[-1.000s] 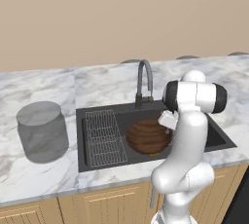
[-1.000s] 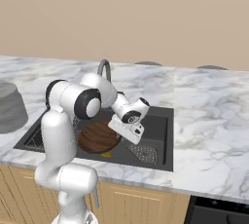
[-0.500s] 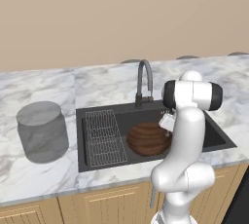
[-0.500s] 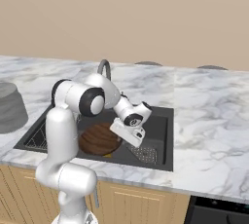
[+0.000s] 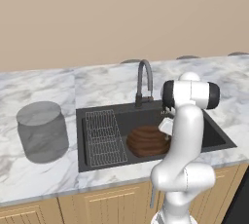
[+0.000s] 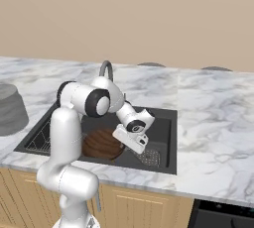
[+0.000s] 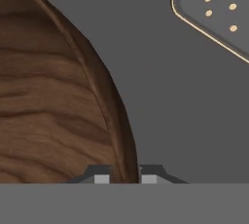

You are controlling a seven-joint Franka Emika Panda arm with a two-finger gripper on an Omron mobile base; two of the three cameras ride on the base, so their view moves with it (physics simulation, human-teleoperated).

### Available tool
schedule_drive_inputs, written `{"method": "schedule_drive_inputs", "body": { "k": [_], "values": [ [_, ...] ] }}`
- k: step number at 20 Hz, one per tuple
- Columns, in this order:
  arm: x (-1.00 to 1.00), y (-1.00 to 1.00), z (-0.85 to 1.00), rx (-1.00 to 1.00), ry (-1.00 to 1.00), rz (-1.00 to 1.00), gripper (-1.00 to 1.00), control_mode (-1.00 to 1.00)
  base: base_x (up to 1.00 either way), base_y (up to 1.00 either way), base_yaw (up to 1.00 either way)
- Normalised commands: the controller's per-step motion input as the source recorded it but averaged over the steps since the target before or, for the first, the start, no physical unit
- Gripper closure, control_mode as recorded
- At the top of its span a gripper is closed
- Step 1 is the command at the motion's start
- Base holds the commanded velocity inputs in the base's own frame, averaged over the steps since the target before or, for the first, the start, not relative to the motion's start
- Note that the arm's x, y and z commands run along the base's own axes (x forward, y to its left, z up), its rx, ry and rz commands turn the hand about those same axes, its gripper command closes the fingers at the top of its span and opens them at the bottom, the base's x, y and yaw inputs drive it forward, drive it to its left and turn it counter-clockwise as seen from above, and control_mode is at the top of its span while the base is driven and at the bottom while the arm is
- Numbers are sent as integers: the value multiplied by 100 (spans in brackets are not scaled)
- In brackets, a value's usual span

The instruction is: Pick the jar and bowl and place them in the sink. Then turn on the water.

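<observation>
Jaws: the hand view shows the 2 fingertips (image 7: 101,178) close together, straddling the bowl's rim; they look pinched on it, 1 tip inside the rim and 1 outside.
Gripper (image 6: 130,142): low in the sink, tilted down toward the basin floor, at the bowl's right edge.
Bowl (image 5: 147,140): in the sink's right half, resting on or just above the floor, between the rack and the drain; round, so no long axis; it appears to open downward.
Key relation: the rim runs up between the tips, bowl body to the robot's left of the hand, bare sink floor to its right. My judgement: keeping hold of the rim and tipping the bowl over is what comes next.
Drain (image 6: 148,157): near the sink's front right corner, just beside the gripper.
Rack (image 5: 102,138): fills the sink's left part.
Faucet (image 5: 144,82): at the sink's back edge; no stream visible.
Jar (image 5: 42,131): upright, lid on, on the counter left of the sink (image 5: 215,132), well apart from the gripper; its axis is vertical. Still to be moved.
</observation>
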Motion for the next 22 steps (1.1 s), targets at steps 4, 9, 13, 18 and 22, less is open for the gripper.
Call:
{"method": "schedule_drive_inputs", "body": {
  "k": [4,9,13,18,22],
  "values": [
    [0,0,-11,0,0,0,100,-100,0,0,0],
    [0,0,-10,2,0,0,100,-100,0,0,0],
    [0,0,-4,1,0,0,100,-100,0,0,0],
    [0,-1,0,3,-1,0,-100,-100,0,0,0],
    [0,-9,10,10,-4,0,-100,-100,0,0,0]
  ]
}}
